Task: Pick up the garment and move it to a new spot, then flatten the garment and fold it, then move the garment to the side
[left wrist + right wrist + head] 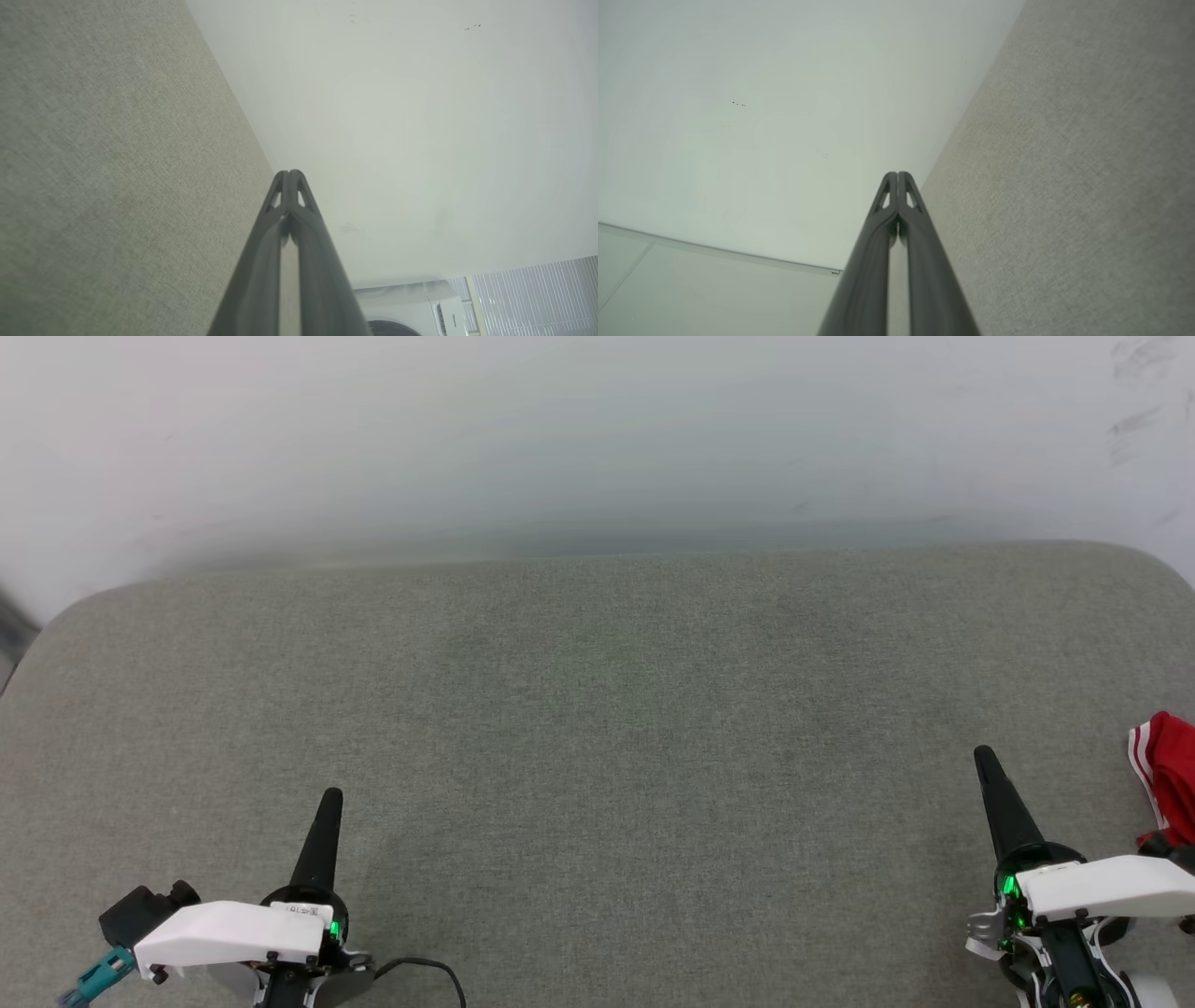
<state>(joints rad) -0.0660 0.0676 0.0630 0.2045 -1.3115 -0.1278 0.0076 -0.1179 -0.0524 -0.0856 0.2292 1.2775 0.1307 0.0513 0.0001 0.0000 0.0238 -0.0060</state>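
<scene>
Garment (pixel 1167 775): bunched red heap on the grey surface (pixel 597 709), at the head view's right edge and cut off by the frame. Striped trim faces left; the visible part runs near-to-far, full long axis can't be told. Right claw (pixel 982 753) is just left of it, apart, clenched on nothing, with the tips meeting in its wrist view (pixel 897 174). Left claw (pixel 331 795) is well apart at lower left, also clenched and empty (pixel 290 173). White wall (pixel 597 429) lies behind the surface. Washing machine (pixel 411 308) shows past the left claw. Nothing lies between claw and garment.

red white-striped garment (pixel 1167 775) bunched at far right edge
</scene>
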